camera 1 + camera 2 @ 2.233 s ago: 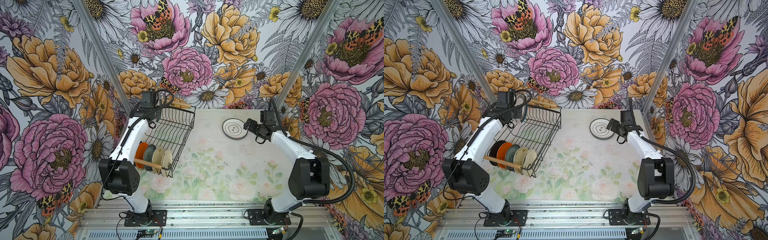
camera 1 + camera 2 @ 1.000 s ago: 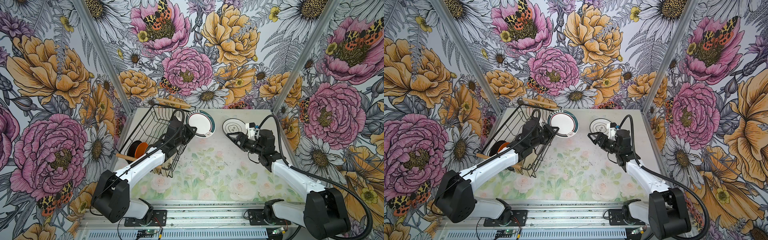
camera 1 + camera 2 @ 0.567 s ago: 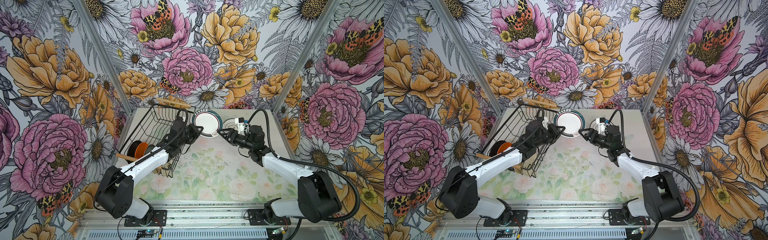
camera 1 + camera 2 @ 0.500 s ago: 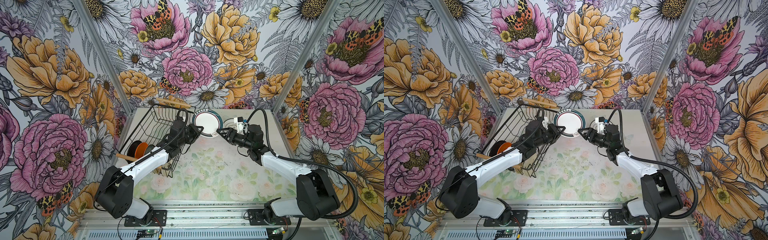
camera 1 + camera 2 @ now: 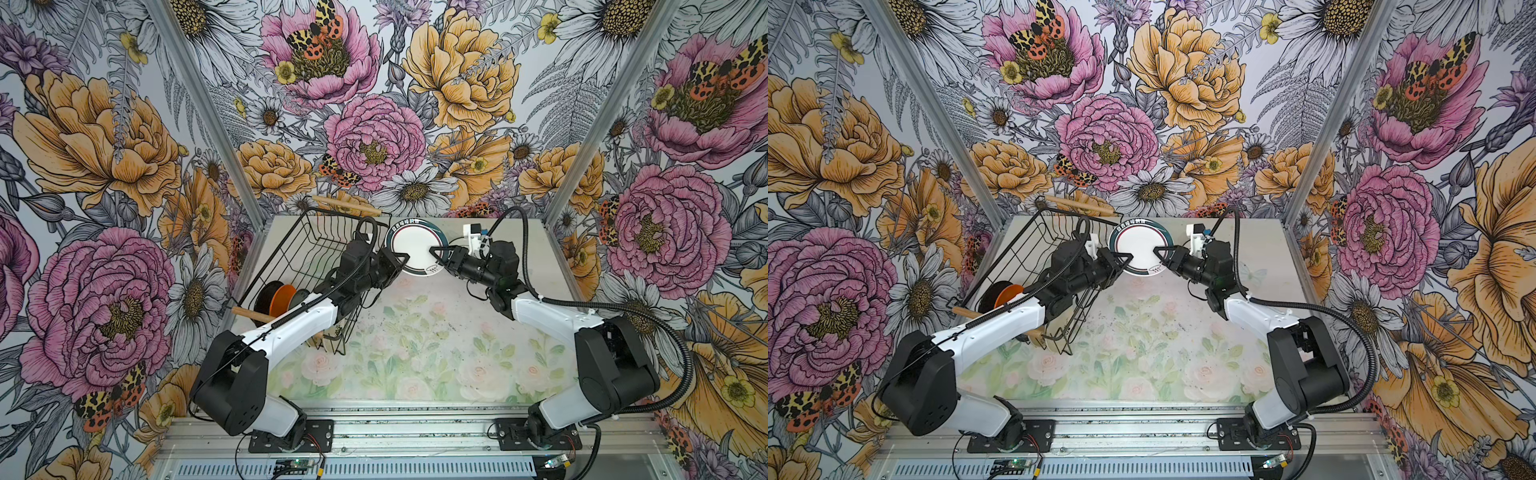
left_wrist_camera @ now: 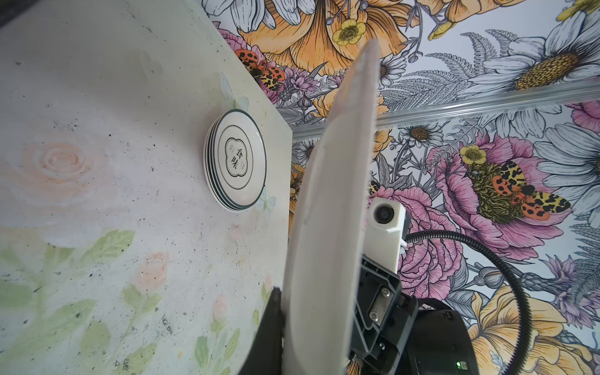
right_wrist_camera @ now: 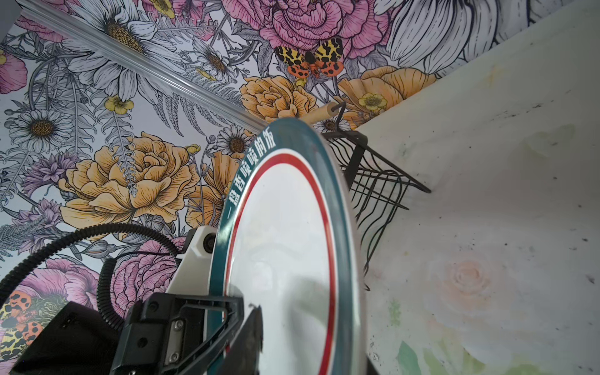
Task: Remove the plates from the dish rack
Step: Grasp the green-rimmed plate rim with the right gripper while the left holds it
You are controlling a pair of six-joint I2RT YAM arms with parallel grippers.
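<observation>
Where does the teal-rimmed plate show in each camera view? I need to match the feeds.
Top view: teal-rimmed plate at back centre, face toward the camera, just right of the dish rack.
Top view: same place, slightly left of centre.
Left wrist: edge-on, pale underside across the middle.
Right wrist: close up, its face filling the middle.
Landmark: the rack's far wooden handle, in both top views and the right wrist view only.

Teal-rimmed, red-ringed white plate [image 5: 415, 248], black wire dish rack [image 5: 320, 237], orange plate [image 5: 283, 300]
</observation>
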